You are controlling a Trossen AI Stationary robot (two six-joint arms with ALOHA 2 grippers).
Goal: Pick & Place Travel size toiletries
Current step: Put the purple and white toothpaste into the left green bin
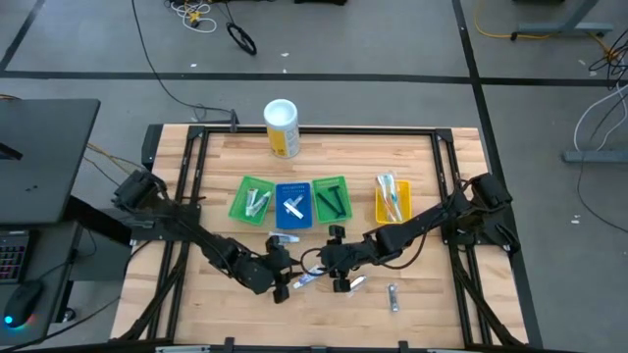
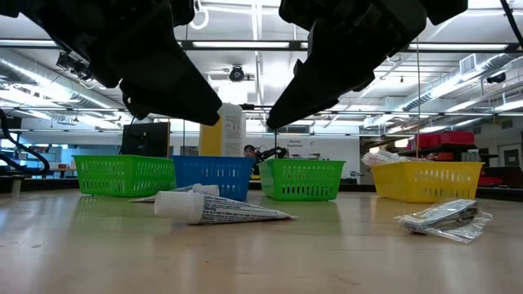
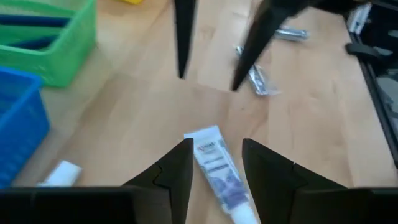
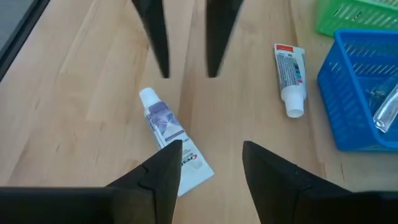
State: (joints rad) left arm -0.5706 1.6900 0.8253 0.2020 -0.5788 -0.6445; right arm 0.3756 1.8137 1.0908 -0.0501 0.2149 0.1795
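A small white-and-blue tube (image 3: 219,169) lies flat on the wooden table a little in front of its middle, also seen in the high view (image 1: 306,279) and the low view (image 2: 222,210). My left gripper (image 3: 214,146) hangs open above it, one finger on either side, touching nothing. My right gripper (image 4: 211,146) faces it from the table's right, open as well, with the tube (image 4: 172,135) lying beside one finger. In the high view the left gripper (image 1: 285,281) and the right gripper (image 1: 340,275) stand close together over the tube. A second tube (image 4: 290,71) lies by the blue tray.
Along the middle stand a green tray (image 1: 253,199), a blue tray (image 1: 293,204), another green tray (image 1: 331,199) and a yellow tray (image 1: 392,199), each holding small items. A white-and-yellow canister (image 1: 281,127) stands at the far edge. A silvery packet (image 1: 393,297) lies front right.
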